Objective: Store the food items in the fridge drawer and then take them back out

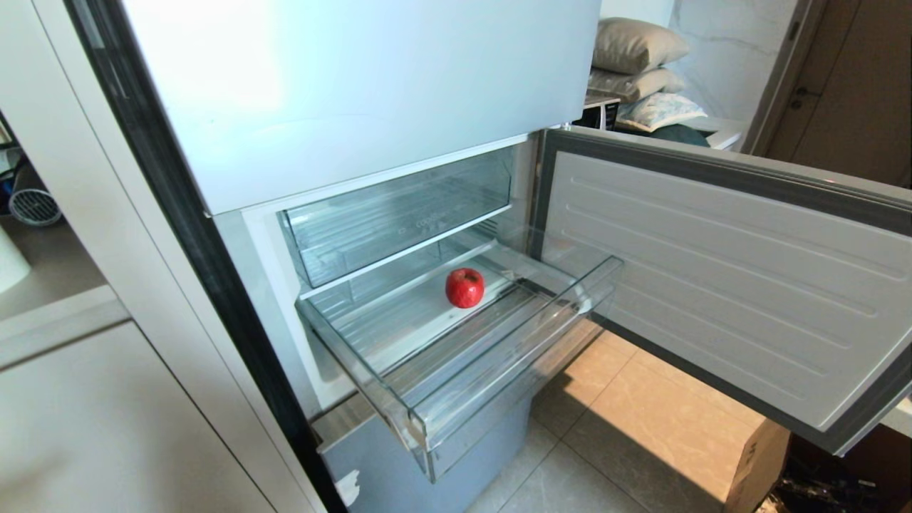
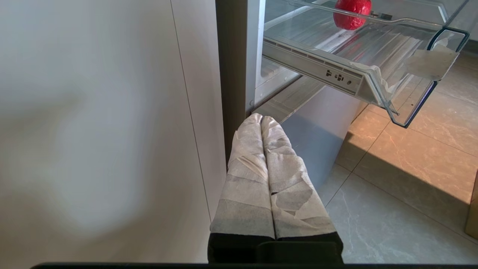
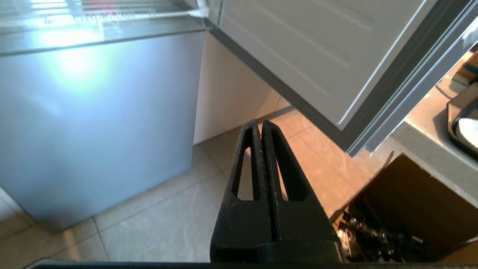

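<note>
Head view: fridge drawer (image 1: 427, 399) pulled out w/ fridge door (image 1: 712, 285) open; 1 red apple (image 1: 464, 287) sits on its ribbed floor, near the back. No arms in view.

L wrist view: left gripper (image 2: 261, 117) low beside the fridge, taped jaws pressed together, empty; apple above in drawer.

R wrist view: right gripper (image 3: 259, 122) over floor tiles (image 3: 168, 220), jaws closed, holding nothing.

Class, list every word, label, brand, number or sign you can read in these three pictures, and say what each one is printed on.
Nothing can be read with certainty.
Faint pale lettering on the front of the upper clear bin: too faint to read.
Blurred, mirrored print on the clear plastic edge in the right wrist view: unreadable.
Dark marks on the cardboard box: too small to read.
White tape on the fridge drawer corner: blank.
</note>
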Robot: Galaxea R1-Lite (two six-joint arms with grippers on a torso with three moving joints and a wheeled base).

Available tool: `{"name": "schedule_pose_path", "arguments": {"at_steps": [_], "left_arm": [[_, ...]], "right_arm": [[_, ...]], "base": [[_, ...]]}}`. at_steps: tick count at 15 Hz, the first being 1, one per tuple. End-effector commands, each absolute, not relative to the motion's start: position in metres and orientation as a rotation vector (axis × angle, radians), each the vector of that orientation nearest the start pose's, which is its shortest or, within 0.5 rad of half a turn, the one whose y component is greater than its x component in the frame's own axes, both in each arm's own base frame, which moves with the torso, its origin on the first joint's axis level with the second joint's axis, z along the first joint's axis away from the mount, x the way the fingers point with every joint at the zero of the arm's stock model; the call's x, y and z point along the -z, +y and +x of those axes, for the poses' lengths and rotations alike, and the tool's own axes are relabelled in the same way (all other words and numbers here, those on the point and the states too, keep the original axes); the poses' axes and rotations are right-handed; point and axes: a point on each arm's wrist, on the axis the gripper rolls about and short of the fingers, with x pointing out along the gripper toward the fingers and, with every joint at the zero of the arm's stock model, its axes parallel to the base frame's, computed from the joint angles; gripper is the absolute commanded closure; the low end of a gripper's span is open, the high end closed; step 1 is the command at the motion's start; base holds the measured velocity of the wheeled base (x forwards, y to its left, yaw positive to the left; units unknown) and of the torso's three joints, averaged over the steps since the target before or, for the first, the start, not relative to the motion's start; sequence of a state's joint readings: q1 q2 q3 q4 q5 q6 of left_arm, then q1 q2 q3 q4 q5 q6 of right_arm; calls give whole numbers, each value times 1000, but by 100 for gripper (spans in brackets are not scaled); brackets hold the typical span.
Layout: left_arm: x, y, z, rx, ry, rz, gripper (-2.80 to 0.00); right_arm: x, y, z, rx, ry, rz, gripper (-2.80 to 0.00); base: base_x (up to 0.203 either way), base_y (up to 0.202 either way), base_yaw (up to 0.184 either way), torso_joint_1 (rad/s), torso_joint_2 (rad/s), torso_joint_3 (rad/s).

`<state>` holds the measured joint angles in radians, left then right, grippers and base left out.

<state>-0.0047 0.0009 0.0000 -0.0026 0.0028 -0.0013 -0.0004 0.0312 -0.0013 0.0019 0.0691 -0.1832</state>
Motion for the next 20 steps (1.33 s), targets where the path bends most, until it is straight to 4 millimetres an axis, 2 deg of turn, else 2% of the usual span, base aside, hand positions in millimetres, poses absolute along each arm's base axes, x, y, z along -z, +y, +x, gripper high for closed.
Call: {"name": "schedule_pose_path", "arguments": {"at_steps": [1,13,20], "left_arm": [[-76,0,-23,2,-2,-2,0],[-76,0,-23,2,-2,-2,0],[-76,0,-23,2,-2,-2,0]], "right_arm": [[-75,2,-23,-71,0,-184,0],[-75,0,-23,-22,4,-79,0],[-75,0,-23,-15,3,-49,0]], "base": [[0,0,0,0,0,0],[0,0,0,0,0,0],[3,-6,165,4,4,1]]}}
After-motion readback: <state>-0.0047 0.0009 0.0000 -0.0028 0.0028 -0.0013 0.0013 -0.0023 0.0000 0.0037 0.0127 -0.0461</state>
